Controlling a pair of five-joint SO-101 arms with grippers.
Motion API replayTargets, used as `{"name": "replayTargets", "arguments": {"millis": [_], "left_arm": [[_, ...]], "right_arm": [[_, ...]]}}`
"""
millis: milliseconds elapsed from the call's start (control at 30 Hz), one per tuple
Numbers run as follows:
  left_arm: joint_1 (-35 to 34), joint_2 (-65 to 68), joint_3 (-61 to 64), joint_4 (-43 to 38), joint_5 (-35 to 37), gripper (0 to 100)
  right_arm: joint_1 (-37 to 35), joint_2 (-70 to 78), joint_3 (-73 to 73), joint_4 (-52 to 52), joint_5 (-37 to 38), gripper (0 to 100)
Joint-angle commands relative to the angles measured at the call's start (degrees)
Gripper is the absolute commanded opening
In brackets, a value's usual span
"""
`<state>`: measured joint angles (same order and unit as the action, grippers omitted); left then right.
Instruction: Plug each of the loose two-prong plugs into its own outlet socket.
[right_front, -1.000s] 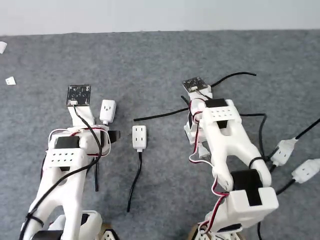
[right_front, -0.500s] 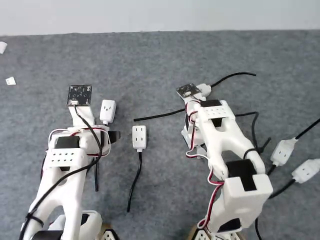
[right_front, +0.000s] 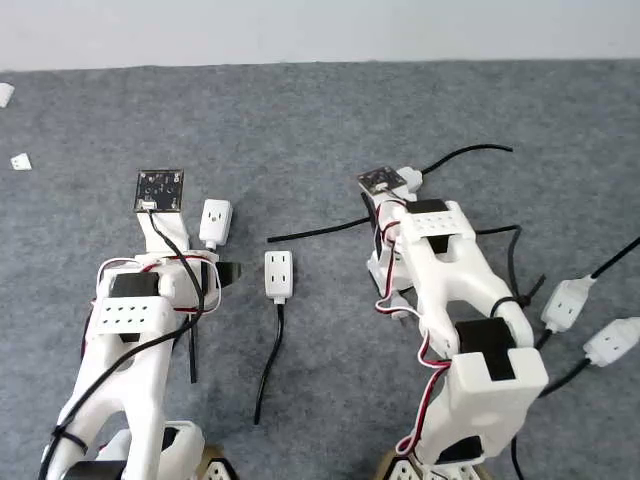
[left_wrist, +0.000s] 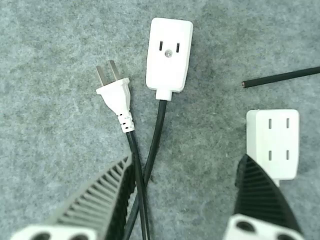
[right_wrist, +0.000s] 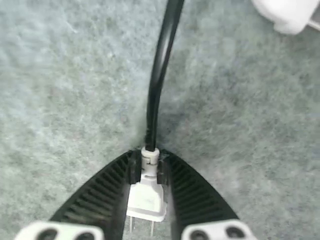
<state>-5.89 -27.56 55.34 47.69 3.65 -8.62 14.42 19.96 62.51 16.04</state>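
Note:
My right gripper (right_wrist: 149, 157) is shut on a white two-prong plug (right_wrist: 146, 197), prongs pointing back toward the wrist, its black cord (right_wrist: 161, 70) running away over the carpet. My left gripper (left_wrist: 186, 162) is open above the carpet. Ahead of it lie a loose white two-prong plug (left_wrist: 114, 92), a single white socket (left_wrist: 169, 52) on a black cord, and off to one side a white double socket (left_wrist: 272, 142). The high view shows the single socket (right_front: 215, 222) by the left arm (right_front: 150, 300) and the double socket (right_front: 278, 273) between the arms.
Two more white sockets (right_front: 567, 300) (right_front: 610, 340) on black cords lie right of the right arm (right_front: 450, 270). A white cord end (right_front: 410, 179) sits just beyond that arm's wrist. A black cord (right_front: 320, 231) crosses the middle. Paper scraps (right_front: 20, 161) lie far left.
The right arm has swung a little to the left and turned its wrist, still holding the plug. The left arm and the sockets have not moved.

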Motion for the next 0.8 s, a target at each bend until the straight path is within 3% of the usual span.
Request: {"name": "replayTargets", "arguments": {"millis": [0, 400, 567, 767], "left_arm": [[0.2, 0.0, -1.6, -1.3, -0.9, 30], [1.1, -0.1, -0.1, -3.4, -0.9, 30], [1.1, -0.2, -0.1, -3.4, -0.9, 30], [1.1, -0.3, 0.0, -3.4, -0.9, 30]], "right_arm": [[1.3, -0.3, -2.1, -1.3, 0.6, 0.9], [-0.7, -0.1, -1.8, -4.0, 0.8, 1.4], [-0.7, -0.1, -1.7, -2.9, 5.2, 4.8], [-0.7, -0.1, -1.1, -2.9, 2.1, 0.6]]}}
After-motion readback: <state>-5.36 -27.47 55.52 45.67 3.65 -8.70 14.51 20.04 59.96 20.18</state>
